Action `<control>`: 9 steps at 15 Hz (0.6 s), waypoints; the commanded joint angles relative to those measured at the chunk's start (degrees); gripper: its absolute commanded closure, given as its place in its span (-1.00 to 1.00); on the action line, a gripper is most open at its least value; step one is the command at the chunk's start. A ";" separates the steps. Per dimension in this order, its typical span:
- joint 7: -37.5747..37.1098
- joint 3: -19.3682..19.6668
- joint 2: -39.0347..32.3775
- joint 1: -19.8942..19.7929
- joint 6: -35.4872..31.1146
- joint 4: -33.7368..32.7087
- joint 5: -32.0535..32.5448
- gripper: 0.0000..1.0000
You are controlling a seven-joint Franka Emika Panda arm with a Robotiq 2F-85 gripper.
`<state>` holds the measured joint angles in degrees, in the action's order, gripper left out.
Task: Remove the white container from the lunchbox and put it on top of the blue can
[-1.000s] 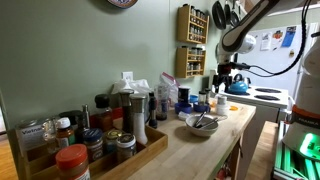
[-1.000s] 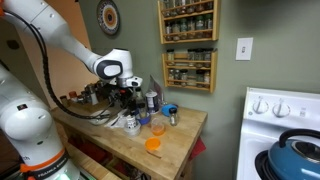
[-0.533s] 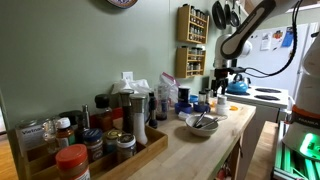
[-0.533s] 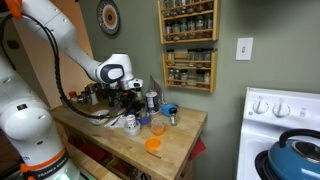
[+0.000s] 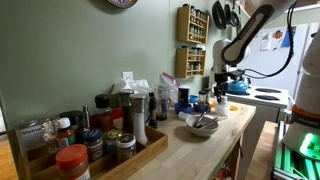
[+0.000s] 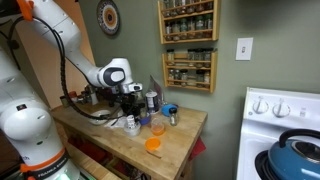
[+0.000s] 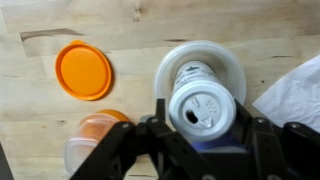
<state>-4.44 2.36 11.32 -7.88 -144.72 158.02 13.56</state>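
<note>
In the wrist view a white container [image 7: 203, 108] with a round shaker lid stands upright in a round white lunchbox [image 7: 232, 66] on the wooden counter. My gripper [image 7: 203, 122] is straight above it, its black fingers [image 7: 160, 122] at both sides of the lid, and it is still closing on the container. A strip of blue shows just below the lid. In both exterior views the gripper [image 6: 133, 99] [image 5: 218, 88] is low over the counter. A small can [image 6: 171, 111] stands to its right.
An orange lid [image 7: 84, 70] and an orange cup [image 7: 94, 142] lie left of the lunchbox, and a white bag [image 7: 297, 92] is on its right. Jars, bottles and a white bowl [image 5: 200, 124] crowd the counter. A stove [image 6: 285, 130] with a blue kettle stands beyond it.
The arm has come down over the lunchbox. The jaws, wide apart before, are closing in on the white container.
</note>
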 commanded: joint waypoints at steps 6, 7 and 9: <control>-0.34 -0.31 8.34 0.79 12.81 -2.67 -1.20 0.37; 0.45 -0.30 9.78 1.19 16.04 -4.25 -1.84 0.37; 3.14 0.52 12.65 3.59 22.13 -7.54 -8.12 0.37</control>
<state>-4.82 2.18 18.21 -7.03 -131.15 153.58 12.12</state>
